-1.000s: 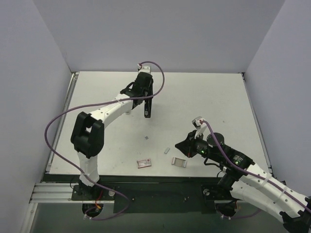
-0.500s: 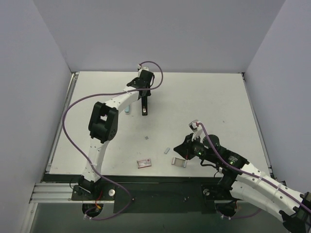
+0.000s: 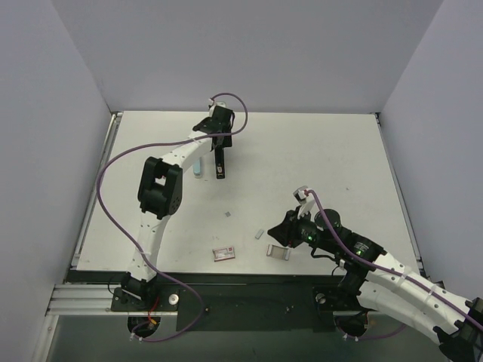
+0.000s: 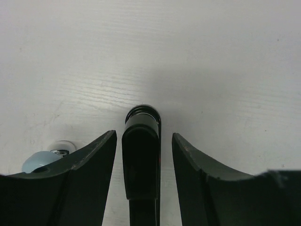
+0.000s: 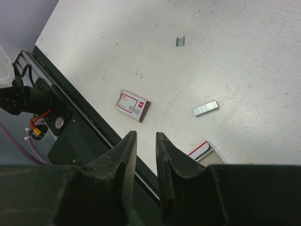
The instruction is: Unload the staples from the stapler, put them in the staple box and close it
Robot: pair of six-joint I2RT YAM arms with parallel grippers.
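We see the black stapler (image 4: pixel 141 160) far back on the white tabletop (image 3: pixel 317 166), a bit left of the middle. The left pincer (image 4: pixel 143 135) sits around it, partly open. There is a thin gap at each side, so its fingers (image 4: pixel 89 179) do not touch it. From the wrist we only see one rounded end of the stapler. The rest runs off the bottom of the picture. We cannot tell if staples are inside. Just left of it lies a small light blue thing (image 4: pixel 37 165), half hidden behind the left finger. We cannot tell what it is.

The right pincer (image 5: pixel 146 135) hangs over the near edge of the tabletop, on the right. Its gap is narrow and nothing is in it. Near it lie a small red and white box (image 5: pixel 133 106) and a strip of staples (image 5: pixel 205 108). A tiny bit of staples (image 5: pixel 180 41) lies farther away. A second box (image 5: pixel 207 153) is partly hidden by a finger. The words on the boxes are too small to read.
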